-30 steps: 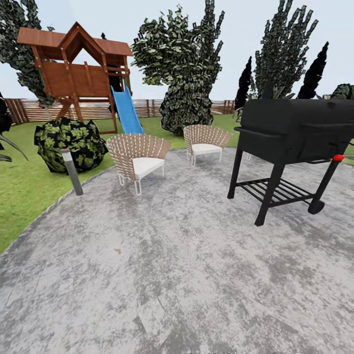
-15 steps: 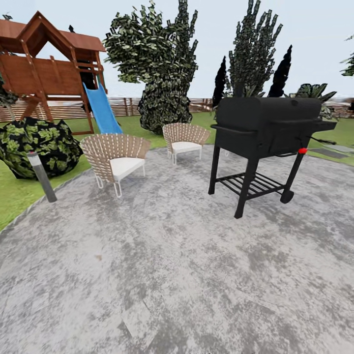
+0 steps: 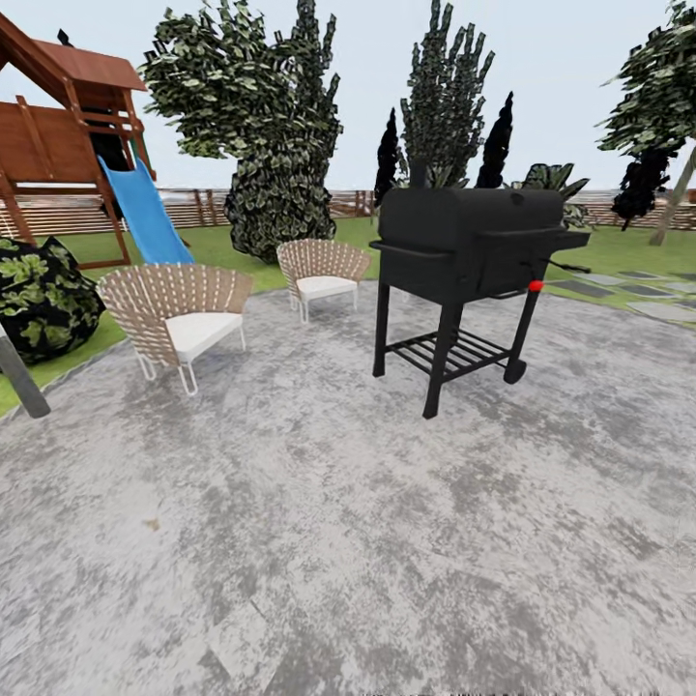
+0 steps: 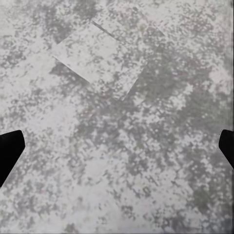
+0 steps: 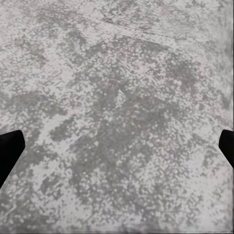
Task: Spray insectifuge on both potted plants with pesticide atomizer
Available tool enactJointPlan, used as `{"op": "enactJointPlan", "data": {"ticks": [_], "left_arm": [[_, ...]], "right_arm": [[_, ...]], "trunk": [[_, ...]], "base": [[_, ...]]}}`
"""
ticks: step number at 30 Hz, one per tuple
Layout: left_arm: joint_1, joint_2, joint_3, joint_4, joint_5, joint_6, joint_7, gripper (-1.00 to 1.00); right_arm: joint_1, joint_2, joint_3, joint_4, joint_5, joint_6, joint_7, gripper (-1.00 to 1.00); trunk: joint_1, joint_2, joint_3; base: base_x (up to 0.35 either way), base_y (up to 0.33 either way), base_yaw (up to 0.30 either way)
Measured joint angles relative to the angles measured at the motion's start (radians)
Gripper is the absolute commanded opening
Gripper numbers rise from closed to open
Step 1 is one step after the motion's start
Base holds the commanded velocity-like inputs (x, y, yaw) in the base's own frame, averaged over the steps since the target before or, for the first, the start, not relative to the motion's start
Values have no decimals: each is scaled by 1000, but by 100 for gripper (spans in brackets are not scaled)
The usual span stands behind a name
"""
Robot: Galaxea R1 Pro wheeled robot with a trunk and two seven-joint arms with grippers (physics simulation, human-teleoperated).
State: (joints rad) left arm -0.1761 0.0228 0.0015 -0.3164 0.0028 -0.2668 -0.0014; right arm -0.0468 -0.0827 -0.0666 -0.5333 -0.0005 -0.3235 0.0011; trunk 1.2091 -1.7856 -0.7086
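The view is being swung rightward, the grill (image 3: 471,253) and chairs (image 3: 178,307) sliding left; the bottle is being sought, both grippers' jaws spread over paving (image 3: 348,541).

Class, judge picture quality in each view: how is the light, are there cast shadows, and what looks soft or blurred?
Head view: flat, even daylight, no clear cast shadow under the grill or chairs; paving smeared up close. Both wrist views: grainy, blurry paving, with dark fingertips at the edges.

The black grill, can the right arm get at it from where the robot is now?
Probably not. The grill stands well off across bare paving, and the right gripper hangs open over paving.
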Motion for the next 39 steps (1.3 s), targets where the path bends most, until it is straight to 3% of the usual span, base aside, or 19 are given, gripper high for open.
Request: {"op": "enactJointPlan", "data": {"ticks": [29,39], "left_arm": [[0,0,0,0,0,0,0,100],[0,0,0,0,0,0,0,100]], "right_arm": [[0,0,0,-1,0,0,0,100],[0,1,1,-1,0,0,-2,100]], "trunk": [[0,0,-10],[38,-70,-48]], "base": [[0,0,-286],[0,0,-290]]}}
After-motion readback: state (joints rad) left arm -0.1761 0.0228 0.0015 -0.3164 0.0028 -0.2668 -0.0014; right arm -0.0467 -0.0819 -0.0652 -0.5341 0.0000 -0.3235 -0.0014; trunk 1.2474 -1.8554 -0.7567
